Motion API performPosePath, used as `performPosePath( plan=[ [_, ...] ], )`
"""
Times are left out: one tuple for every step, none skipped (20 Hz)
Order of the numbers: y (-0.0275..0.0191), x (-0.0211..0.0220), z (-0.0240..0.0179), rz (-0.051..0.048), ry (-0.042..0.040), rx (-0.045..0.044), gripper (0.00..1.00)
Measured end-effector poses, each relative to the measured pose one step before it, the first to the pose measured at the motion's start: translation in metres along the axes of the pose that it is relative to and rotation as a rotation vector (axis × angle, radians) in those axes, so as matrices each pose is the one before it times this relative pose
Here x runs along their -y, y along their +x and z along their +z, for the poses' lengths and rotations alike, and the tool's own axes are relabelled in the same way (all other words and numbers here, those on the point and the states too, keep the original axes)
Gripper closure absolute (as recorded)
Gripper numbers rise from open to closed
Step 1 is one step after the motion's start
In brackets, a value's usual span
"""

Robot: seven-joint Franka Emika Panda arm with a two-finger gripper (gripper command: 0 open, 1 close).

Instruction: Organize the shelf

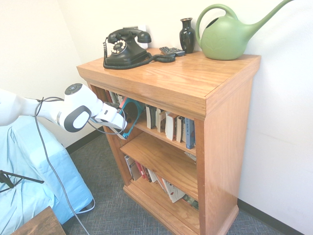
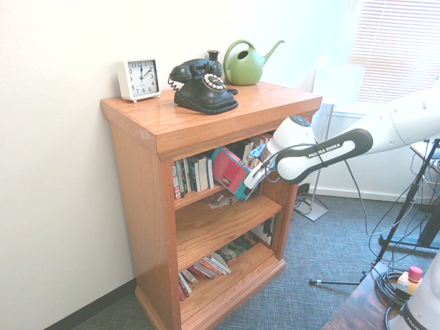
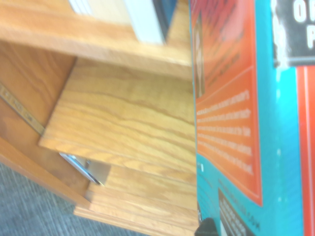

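The shelf [image 1: 205,83] stands against a white wall, on grey carpet. It is orange-brown wood with a thick top and three levels.

On its top sit a black telephone [image 1: 126,48] with a curly cord, a small dark vase [image 1: 187,35] and a green watering can [image 1: 230,34]. From the other side I can also see a white square clock [image 2: 139,78] near the wall.

The white arm reaches to the front of the top level. Its gripper [image 1: 126,128] is right at a big book [image 1: 131,116] with a teal and red-orange cover. The book leans over, with its low corner sticking out past the shelf's front edge. The fingers seem to be closed on that corner, holding the book, but they are partly hidden, so I cannot tell how wide the jaws are.

More books [image 1: 171,126] stand in a row on the same level, beside the leaning one. The middle level is mostly bare wood. On the lowest level, more books [image 2: 206,268] lie tipped over and in a messy pile.

Up close, the big book's cover shows small white print on orange.
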State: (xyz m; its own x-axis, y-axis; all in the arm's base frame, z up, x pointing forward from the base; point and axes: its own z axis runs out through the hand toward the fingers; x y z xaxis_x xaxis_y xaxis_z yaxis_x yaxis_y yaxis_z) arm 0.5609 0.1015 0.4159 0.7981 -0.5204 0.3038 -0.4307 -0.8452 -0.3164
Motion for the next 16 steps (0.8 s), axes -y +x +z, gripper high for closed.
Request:
performPosePath(
  plan=[
    [0.00123,0.00150,0.00229,0.00114,0.00060,0.00138,1.00],
    [0.00215,0.00094,0.00253,0.00183,0.00089,-0.00014,1.00],
    [0.00194,-0.00005,0.00280,0.00213,-0.00030,-0.00017,1.00],
    [0.00192,-0.00043,0.00244,0.00255,0.00042,-0.00159,1.00],
    [0.00181,0.00029,0.00103,0.00252,0.00339,-0.00501,1.00],
    [0.00136,0.00078,0.00007,0.00085,0.00578,-0.00858,1.00],
    [0.00047,0.00104,0.00090,-0.00103,0.00435,-0.00797,1.00],
    [0.00000,0.00109,0.00094,0.00057,-0.00058,-0.00262,1.00],
    [0.00068,0.00083,-0.00007,0.00440,-0.00096,-0.00184,1.00],
    [0.00095,0.00050,-0.00022,0.00337,-0.00025,-0.00017,1.00],
    [0.00143,0.00049,0.00004,0.00231,-0.00039,-0.00073,1.00],
    [0.00133,0.00086,-0.00004,0.00007,0.00048,-0.00171,1.00],
    [0.00192,0.00220,-0.00053,-0.00168,0.00248,-0.00375,1.00],
    [0.00208,0.00320,0.00000,-0.00428,0.00109,-0.00536,1.00],
    [0.00190,0.00410,-0.00009,-0.00438,0.00050,-0.00698,1.00],
    [0.00171,0.00445,-0.00044,-0.00286,0.00223,-0.00590,1.00]
  ],
)
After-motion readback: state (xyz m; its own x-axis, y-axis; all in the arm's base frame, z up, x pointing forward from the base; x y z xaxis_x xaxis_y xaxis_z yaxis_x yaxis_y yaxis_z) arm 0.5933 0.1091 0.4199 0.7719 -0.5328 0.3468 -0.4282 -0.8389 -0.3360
